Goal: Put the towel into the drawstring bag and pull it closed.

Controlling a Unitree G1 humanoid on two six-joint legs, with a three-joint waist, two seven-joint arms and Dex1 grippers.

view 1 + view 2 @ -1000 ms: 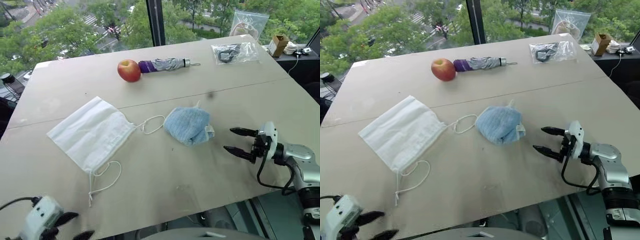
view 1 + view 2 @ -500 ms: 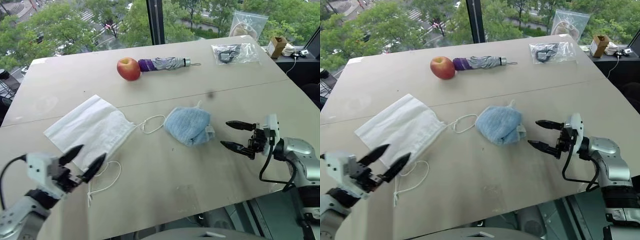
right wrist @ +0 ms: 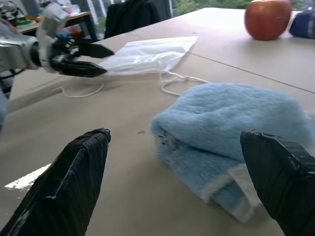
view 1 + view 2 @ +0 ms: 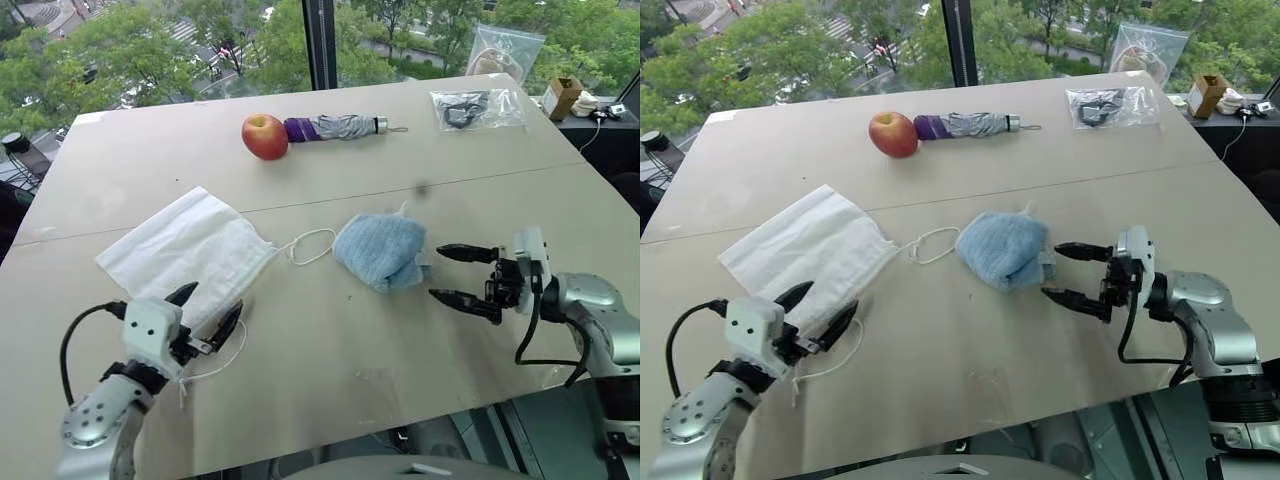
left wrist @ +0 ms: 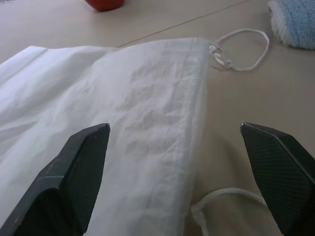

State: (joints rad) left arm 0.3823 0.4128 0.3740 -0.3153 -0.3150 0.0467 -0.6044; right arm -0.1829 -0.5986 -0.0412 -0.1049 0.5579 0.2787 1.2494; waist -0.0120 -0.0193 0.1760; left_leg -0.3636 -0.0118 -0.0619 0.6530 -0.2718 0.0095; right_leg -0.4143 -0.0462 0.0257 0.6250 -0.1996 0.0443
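Note:
The light-blue towel lies bunched in the middle of the table, its white tag toward my right gripper. That gripper stands open just right of the towel, fingers pointing at it, not touching. The white drawstring bag lies flat to the towel's left, one cord loop reaching toward the towel and another cord trailing at its near corner. My left gripper is open at the bag's near edge, its fingers over the fabric. In the left wrist view the bag lies between the open fingers.
A red apple and a purple-grey folded umbrella lie at the table's far side. Clear plastic zip bags sit at the far right corner, beside a small cardboard box. Windows run behind the table.
My left gripper has come up from the near table edge and forward to the bag's near edge. My right gripper has moved left, closer to the towel. Both stayed open.

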